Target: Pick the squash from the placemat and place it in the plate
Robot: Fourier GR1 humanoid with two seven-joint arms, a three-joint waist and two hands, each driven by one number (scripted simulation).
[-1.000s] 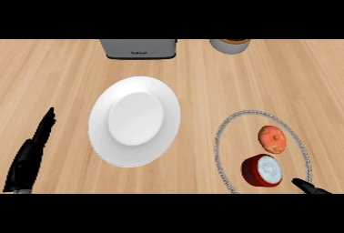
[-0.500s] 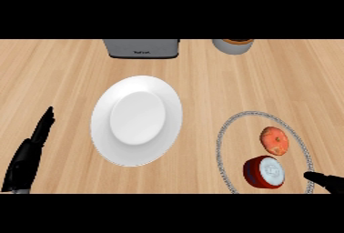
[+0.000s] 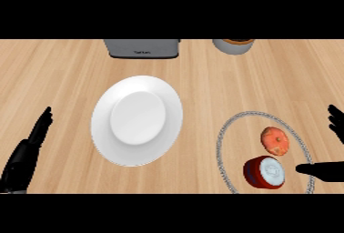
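Nothing is done yet: the squash (image 3: 275, 140), orange and knobbly, lies on the wire-rimmed round placemat (image 3: 227, 136) at lower right, beside a red can (image 3: 264, 171). Right hand (image 3: 324, 170), fingers spread, nears it, holding nothing. Glossy white plate (image 3: 137, 120) sits bare at centre. Left hand (image 3: 27, 152) rests open, lower left.

The squash (image 3: 275, 140) lies on the placemat (image 3: 228, 136), right of the plate (image 3: 137, 120).

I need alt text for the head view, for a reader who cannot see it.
The right hand hangs open beside a small orange squash and a red round object on a clear round placemat; left of it lies a white plate, bare. The left hand rests open at the lower left.
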